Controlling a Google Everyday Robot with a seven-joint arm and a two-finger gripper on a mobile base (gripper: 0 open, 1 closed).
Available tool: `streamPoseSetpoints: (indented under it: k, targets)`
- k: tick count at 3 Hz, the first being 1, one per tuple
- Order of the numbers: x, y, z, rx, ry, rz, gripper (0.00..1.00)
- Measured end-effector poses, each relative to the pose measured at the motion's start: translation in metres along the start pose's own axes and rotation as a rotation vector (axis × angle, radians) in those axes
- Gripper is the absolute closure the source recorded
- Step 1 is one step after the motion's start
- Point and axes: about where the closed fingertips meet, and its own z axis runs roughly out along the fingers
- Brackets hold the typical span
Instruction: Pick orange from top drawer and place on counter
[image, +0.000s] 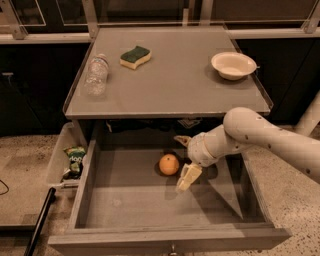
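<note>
The small round orange fruit (169, 164) lies on the floor of the wide, shallow grey wooden top drawer (135, 202), which stands pulled out beneath the flat grey desk (175, 87). The orange sits toward the back of the drawer, a little right of the middle, clear of every wall. The robot's white arm (260, 135) reaches in from the right. Its two-finger end effector (179, 163) is down inside the drawer, just to the right of the orange. Its pale fingers (189, 176) are spread apart, released and gripping nothing. One points toward the back of the drawer and the other toward the front, with the orange at the mouth of the gap. Neither finger touches the skin.

On the desk, a clear plastic bottle (96, 75) lies on its side near the left edge. A green-and-yellow sponge (135, 56) rests to its right, toward the back, and a white bowl (233, 65) stands near the right edge. Left of the drawer, a pale plastic bin (59, 160) holds a green snack packet (75, 159).
</note>
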Motion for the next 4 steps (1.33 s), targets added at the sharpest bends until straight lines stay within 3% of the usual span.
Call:
streamPoseSetpoints:
  k: [1, 2, 4]
  targets:
    - [0.0061, -0.0051, 0.0291, -0.048, -0.017, 0.023, 0.00]
    - [0.0062, -0.0050, 0.0295, -0.049, -0.018, 0.023, 0.00]
    - [0.0061, -0.0050, 0.0295, -0.049, -0.018, 0.023, 0.42]
